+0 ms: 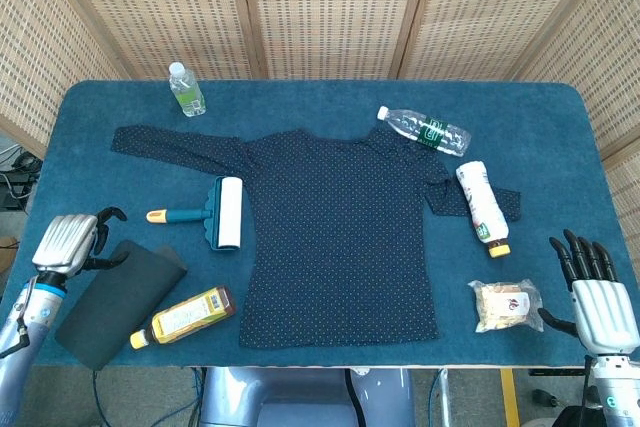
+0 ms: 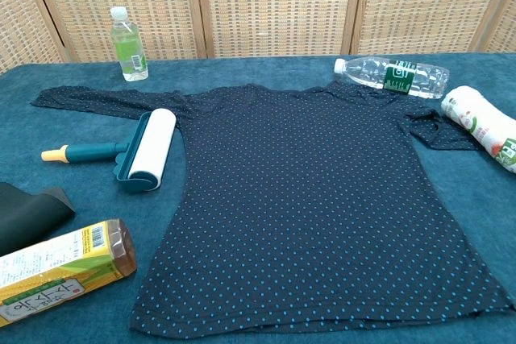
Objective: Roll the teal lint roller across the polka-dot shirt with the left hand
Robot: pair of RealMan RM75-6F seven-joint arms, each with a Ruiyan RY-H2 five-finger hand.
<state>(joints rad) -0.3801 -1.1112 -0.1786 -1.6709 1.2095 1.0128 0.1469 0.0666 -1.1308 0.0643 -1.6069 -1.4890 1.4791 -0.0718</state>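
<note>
The step in hand is the reach: nothing is grasped yet. The left hand (image 1: 68, 243) hangs over the near-left edge of the blue-covered table (image 1: 560, 137), beside a dark grey folded cloth (image 1: 118, 299), holding nothing. Its fingers look partly curled with gaps between them, though at this angle I cannot tell for certain how they lie. The right hand (image 1: 596, 299) rests off the near-right corner, empty, fingers spread and straight.

The teal lint roller with a white roll and yellow-tipped handle (image 1: 208, 213) lies on the table just beside the left flank of the navy polka-dot long-sleeved shirt (image 1: 340, 237), its handle pointing left toward the left hand. The next move calls for carrying that hand far and right to the handle, closing around it, then lifting the roll onto the shirt.

Labels are mostly too small to read. The clear plastic bottle lying at the far side (image 2: 393, 75) carries a green label with white characters; the amber bottle lying near-left (image 2: 56, 270) shows a yellow label with a barcode and illegible script.
</note>
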